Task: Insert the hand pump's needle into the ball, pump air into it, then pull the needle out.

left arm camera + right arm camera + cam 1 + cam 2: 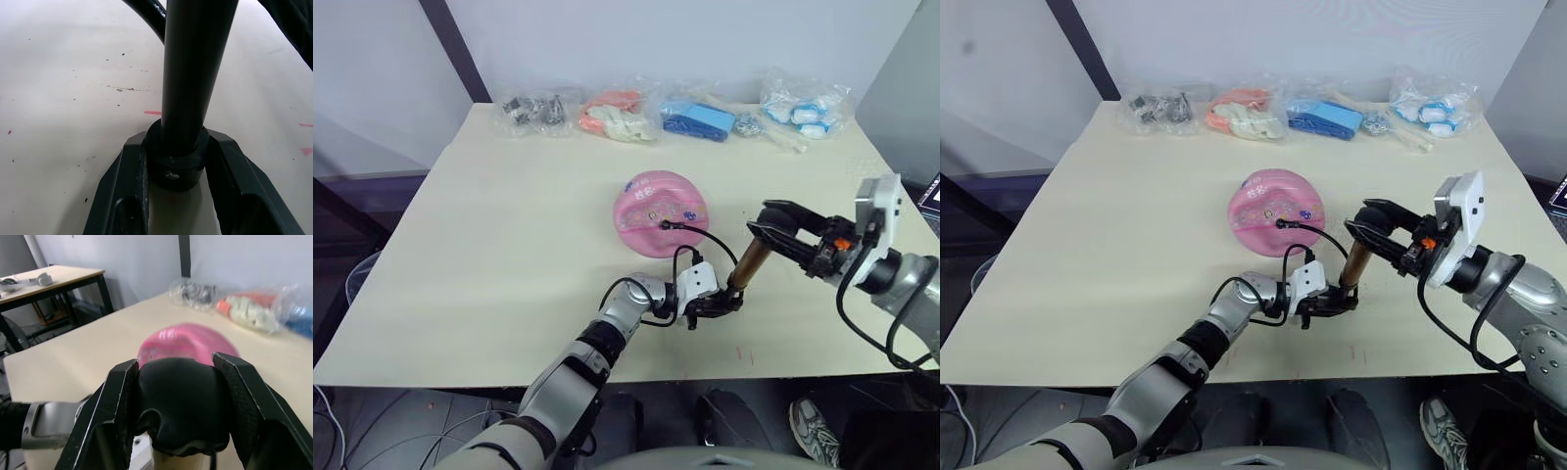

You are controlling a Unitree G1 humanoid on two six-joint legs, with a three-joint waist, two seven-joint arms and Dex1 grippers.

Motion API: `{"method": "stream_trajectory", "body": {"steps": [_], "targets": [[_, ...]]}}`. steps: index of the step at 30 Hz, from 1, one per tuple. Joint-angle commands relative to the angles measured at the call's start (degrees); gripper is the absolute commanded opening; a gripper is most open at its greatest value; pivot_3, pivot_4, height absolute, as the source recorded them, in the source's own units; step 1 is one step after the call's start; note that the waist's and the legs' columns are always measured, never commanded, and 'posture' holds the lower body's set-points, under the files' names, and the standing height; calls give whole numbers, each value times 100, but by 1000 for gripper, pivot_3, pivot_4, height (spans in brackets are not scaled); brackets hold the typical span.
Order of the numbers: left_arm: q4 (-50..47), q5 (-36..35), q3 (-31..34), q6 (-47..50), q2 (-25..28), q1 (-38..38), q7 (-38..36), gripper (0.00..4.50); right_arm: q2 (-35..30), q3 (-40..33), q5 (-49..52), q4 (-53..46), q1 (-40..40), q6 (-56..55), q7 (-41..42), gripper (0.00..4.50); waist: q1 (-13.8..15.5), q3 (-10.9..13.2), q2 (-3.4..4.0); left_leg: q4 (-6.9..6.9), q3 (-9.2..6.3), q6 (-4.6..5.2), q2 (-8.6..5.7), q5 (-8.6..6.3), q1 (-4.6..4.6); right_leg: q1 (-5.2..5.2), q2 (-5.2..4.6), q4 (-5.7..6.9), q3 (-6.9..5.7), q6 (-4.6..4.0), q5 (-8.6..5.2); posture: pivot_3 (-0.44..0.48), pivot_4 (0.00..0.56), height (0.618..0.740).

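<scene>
1. Reviewing progress, I judged the needle step done: the thin hose (pixel 705 238) ran from the pump (pixel 745 264) up to the top of the ball (pixel 661 212), and its black tip sat at the ball's skin. The pin itself was too small for me to see.
2. Ball: pink, dented and sagging on the table (pixel 489 255), so little or no air had gone in. Pumping and pulling the needle out were, by my reading, still to do.
3. Pump: bronze barrel tilted, lower end on the table just in front of the ball and to its right, upper end leaning toward my right arm.
4. Left gripper (pixel 722 305): fingers (pixel 234 171) clenched either side of the pump's black bottom cap, pinning it to the table; the barrel rose from between them.
5. Right gripper (pixel 773 227): fingers (pixel 115 406) clamped on the black handle (pixel 181 401) at the top of the pump, one on each flank, with the ball beyond it.
6. Bagged items lay along the table's far edge, well apart from the work.
</scene>
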Motion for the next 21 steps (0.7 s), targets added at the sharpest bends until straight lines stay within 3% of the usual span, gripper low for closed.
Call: {"method": "stream_trajectory", "body": {"steps": [1, 11, 17, 21], "targets": [[405, 229, 131, 235, 246, 89, 278, 1129, 91, 569, -57, 180, 306, 174, 275, 1960, 0, -1, -1, 0, 0, 0, 0, 0, 0, 0, 0, 0, 0, 0, 0, 0, 150, 740], [386, 227, 134, 255, 247, 102, 288, 1129, 503, 1038, -744, 626, 528, -251, 405, 1960, -1, -2, -2, 0, 0, 1, 0, 0, 0, 0, 1, 0, 0, 0, 0, 0, 150, 740], [408, 227, 149, 249, 262, 91, 302, 1129, 629, 835, -1178, 525, 293, -1077, 602, 1960, -3, -1, 0, 0, 0, 1, 0, 0, 0, -1, 2, 0, 0, 1, 0, 0, 150, 740], [419, 232, 148, 242, 266, 102, 304, 1129, 359, 651, -1502, 419, 182, -1342, 793, 1960, -3, 5, 6, 1, 0, 1, -2, 0, -2, -3, 1, 1, 0, 1, 0, 0, 150, 740]]}}
